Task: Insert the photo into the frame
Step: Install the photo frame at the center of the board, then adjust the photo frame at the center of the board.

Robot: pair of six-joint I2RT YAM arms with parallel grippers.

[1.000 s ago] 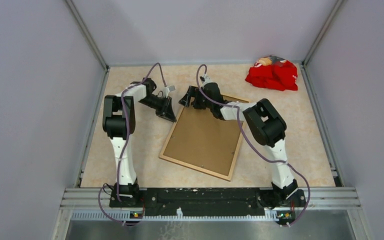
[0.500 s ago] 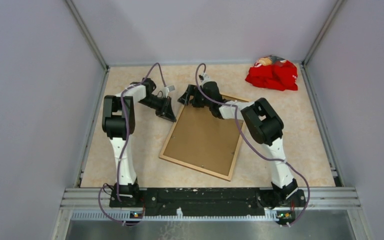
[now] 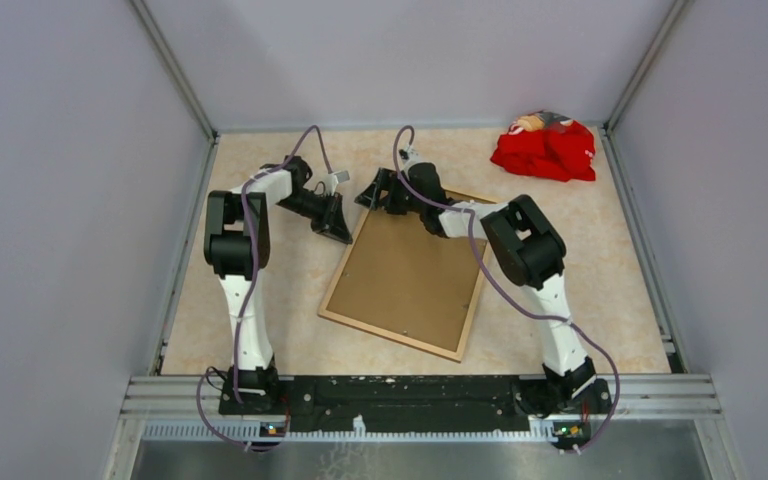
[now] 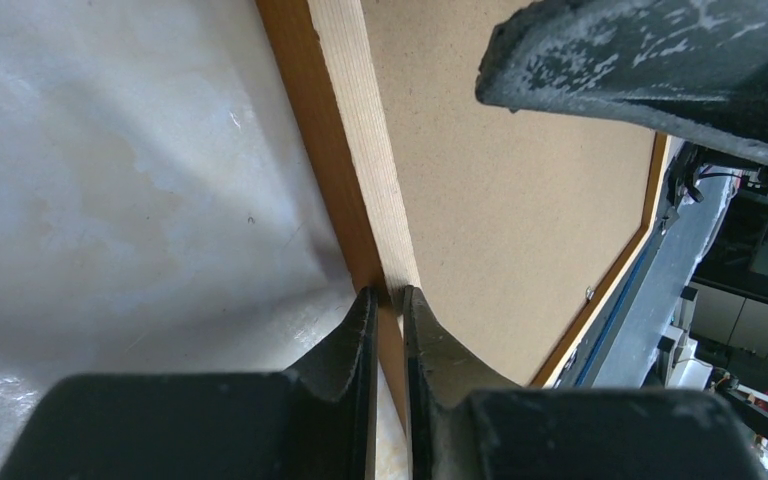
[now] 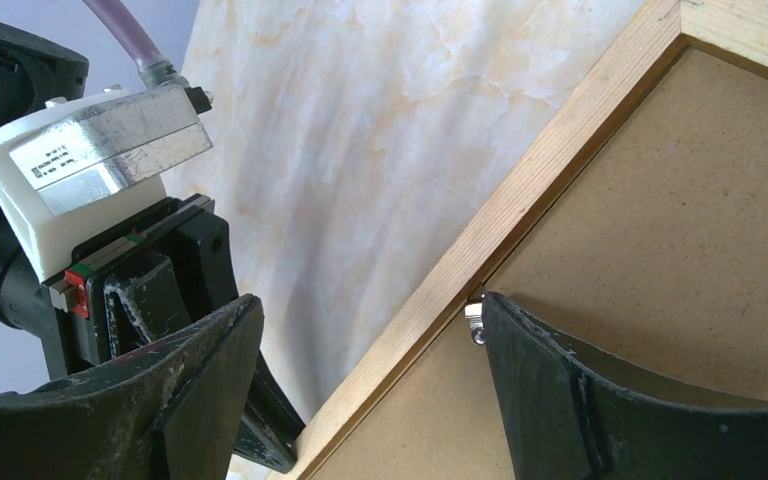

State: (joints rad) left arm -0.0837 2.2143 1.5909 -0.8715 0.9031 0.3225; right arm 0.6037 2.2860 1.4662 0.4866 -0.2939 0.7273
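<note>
One frame point(image 4: 360, 120), left end effector point(image 4: 385, 295) nearly shut against its rail, right end effector point(image 5: 368, 300) still apart.

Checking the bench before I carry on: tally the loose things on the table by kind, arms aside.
Wooden frame: 1
Red bundle: 1
Photo: 0 in view
Total: 2
</note>
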